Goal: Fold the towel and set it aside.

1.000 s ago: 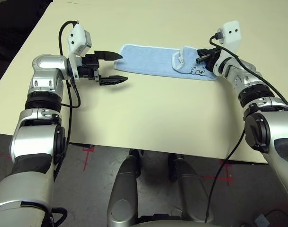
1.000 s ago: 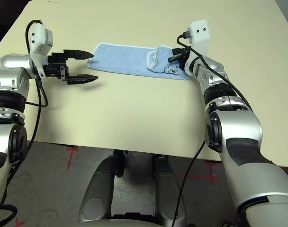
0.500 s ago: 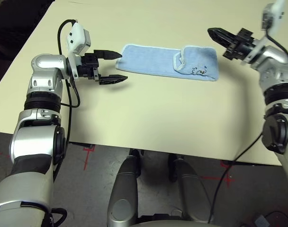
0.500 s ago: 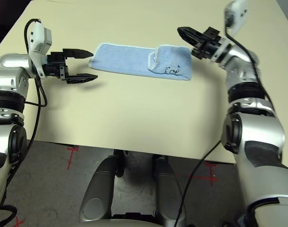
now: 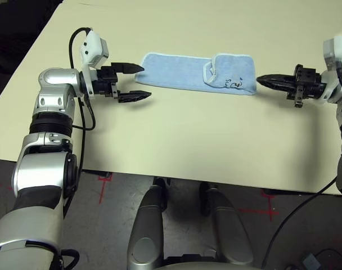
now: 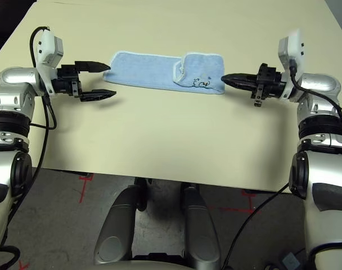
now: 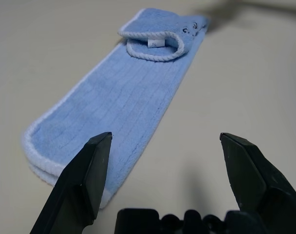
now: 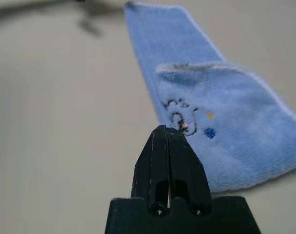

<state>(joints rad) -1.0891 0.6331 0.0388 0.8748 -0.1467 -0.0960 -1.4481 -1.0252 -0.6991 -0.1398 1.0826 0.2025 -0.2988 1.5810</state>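
With towel (image 5: 196, 73) lying as a long narrow strip across far middle of tabletop (image 5: 176, 140) — already folded lengthwise, judging by doubled hem seen at near end in left wrist view — looks mid-fold, btwn one crease and the next. Right end turned back over itself in a short flap, white hem curling, small black marks showing near that corner.

Left pincer (image 5: 131, 82) spread wide, released, nothing in it; hovers just beside towel's left end, tips pointing along the strip. Right pincer (image 6: 230, 80) clenched tight on nothing, tips aimed at towel's right end, just off it, not touching as far as can be told.

Next move prob. calls for: right pincer to unclench, then pinch flap or right-end hem; left to close on both layers at left end — or pin it down — then carry one end over the other to halve the length. Needs both layers caught, else top ply slides. After that, shift bundle to one side of tabletop. Setting aside not yet begun.
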